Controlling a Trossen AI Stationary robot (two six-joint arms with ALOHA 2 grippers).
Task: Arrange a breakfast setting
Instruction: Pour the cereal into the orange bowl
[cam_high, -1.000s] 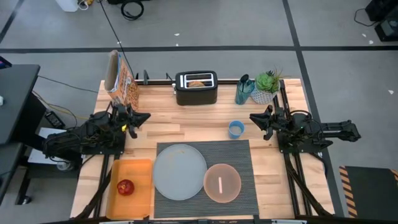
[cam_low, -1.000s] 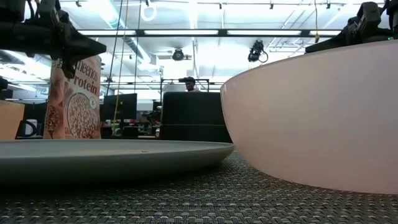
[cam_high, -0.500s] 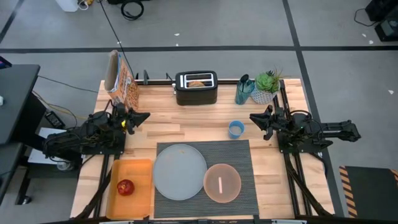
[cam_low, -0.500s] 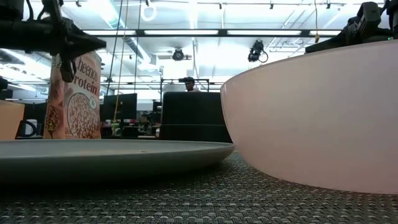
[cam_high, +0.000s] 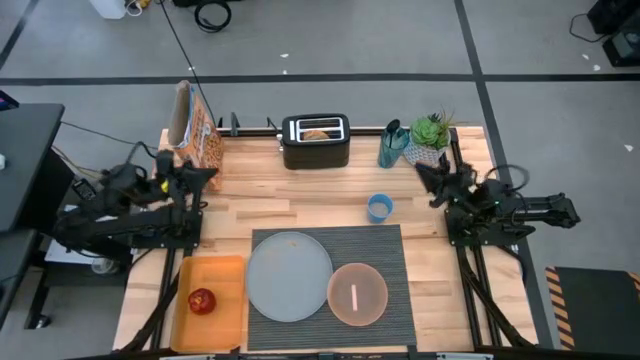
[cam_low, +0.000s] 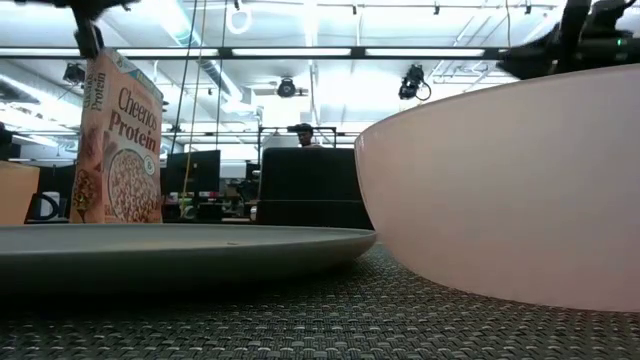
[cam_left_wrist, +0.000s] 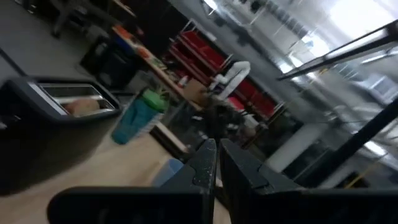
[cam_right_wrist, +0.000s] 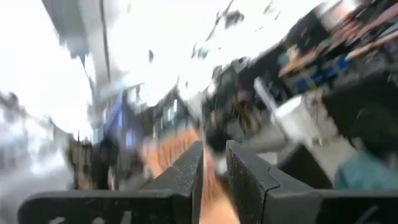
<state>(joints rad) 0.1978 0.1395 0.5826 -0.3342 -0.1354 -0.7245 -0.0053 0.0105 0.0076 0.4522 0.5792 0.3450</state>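
While the apple (cam_high: 202, 300) sits on the orange tray (cam_high: 226, 275) beside the plate (cam_high: 289, 276), the left gripper (cam_high: 207, 176), empty and nearly closed, hangs nearer; the right gripper (cam_high: 424, 173) looks likewise

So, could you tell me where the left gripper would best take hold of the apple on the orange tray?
Probably from straight above, fingers closing across the middle of the red apple. It is round and sits alone on the orange tray, whose raised rim would hinder a sideways approach. The left gripper is nearest.
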